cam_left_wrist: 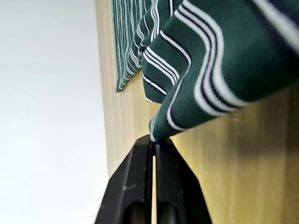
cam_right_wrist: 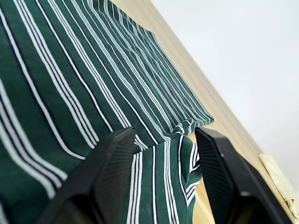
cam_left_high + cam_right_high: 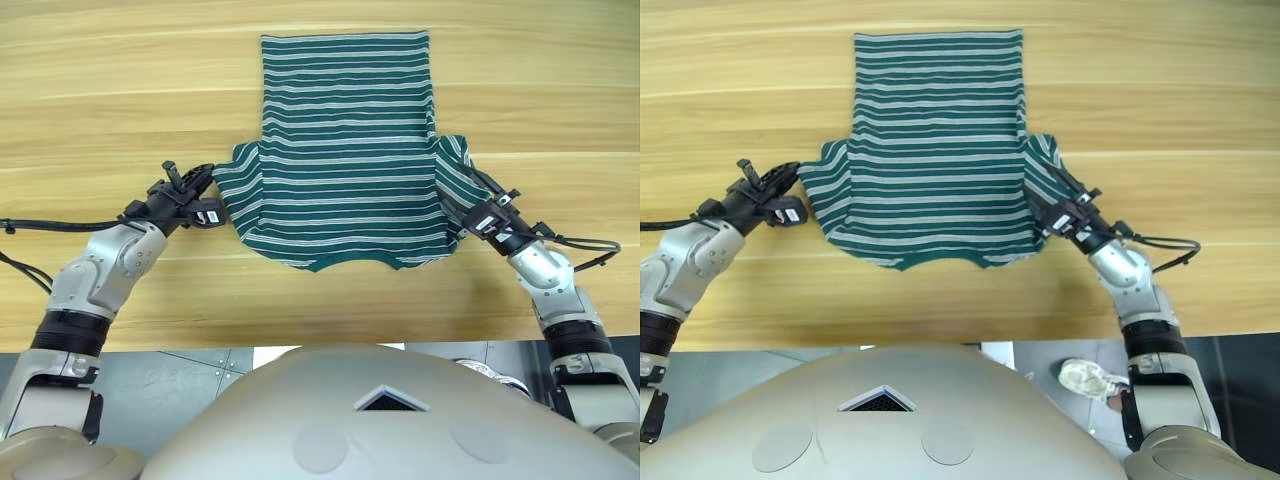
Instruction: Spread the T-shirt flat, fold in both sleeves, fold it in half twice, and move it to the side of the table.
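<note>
"One T-shirt point(image 3: 345, 150), is that what you have on the worktop point(image 3: 120, 100)?"

"Yes. You see it spread out near the middle of the pale, wood-grained surface. It is a dark green knit with thin white stripes running across. The straight hem is at the far end and the curved neckline points toward the robot."

"And the sleeves?"

"Both stick out sideways. Your left fingers point(image 1: 148, 154), black and tapered, are pressed together on the very edge of the left sleeve point(image 3: 233, 188). Your right fingers point(image 2: 117, 158) are over the right sleeve point(image 3: 452, 168). They stand wide apart with their ridged inner faces turned to each other. Striped cloth shows between them, and they grip nothing."

"Any wrinkles?"

"The body lies smooth. The cloth bunches slightly where each sleeve meets it."
</note>
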Motion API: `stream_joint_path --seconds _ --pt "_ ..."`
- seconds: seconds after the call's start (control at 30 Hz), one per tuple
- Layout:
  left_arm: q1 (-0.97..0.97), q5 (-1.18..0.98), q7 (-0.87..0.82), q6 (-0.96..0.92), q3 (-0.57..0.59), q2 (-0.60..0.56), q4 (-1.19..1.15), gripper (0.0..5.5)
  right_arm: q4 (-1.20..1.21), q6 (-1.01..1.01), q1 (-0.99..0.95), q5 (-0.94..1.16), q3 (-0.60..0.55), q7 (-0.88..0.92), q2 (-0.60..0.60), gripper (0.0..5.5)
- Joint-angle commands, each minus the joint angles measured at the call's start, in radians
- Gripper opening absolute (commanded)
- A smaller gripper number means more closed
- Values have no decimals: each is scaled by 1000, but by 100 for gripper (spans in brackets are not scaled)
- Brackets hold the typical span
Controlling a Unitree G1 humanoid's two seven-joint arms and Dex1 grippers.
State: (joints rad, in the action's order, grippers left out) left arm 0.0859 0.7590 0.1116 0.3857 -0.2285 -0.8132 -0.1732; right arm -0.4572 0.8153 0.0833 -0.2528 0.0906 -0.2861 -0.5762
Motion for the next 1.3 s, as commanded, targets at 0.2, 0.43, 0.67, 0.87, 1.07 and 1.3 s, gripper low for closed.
stream_joint_path --seconds 0.2,0.43,0.67,0.87,1.07,1.3 --pt "56 -8 -18 33 -64 51 21 1 -5 6 2 0 6 -5 -7 236" --pt "45 -26 -117 34 -20 113 97 1 -28 12 -7 -17 16 2 -5 236" --pt "17 -18 -171 73 -29 163 152 1 -40 15 -12 -19 26 4 -5 236" --pt "-9 -11 -163 136 -114 227 82 1 -57 18 -13 -44 42 19 3 236" --pt "-19 -29 -106 160 -164 233 1 48 -57 17 -15 -58 49 32 1 236" --pt "-31 -96 -19 161 -194 240 -75 162 -58 18 -25 -54 49 33 -7 236"
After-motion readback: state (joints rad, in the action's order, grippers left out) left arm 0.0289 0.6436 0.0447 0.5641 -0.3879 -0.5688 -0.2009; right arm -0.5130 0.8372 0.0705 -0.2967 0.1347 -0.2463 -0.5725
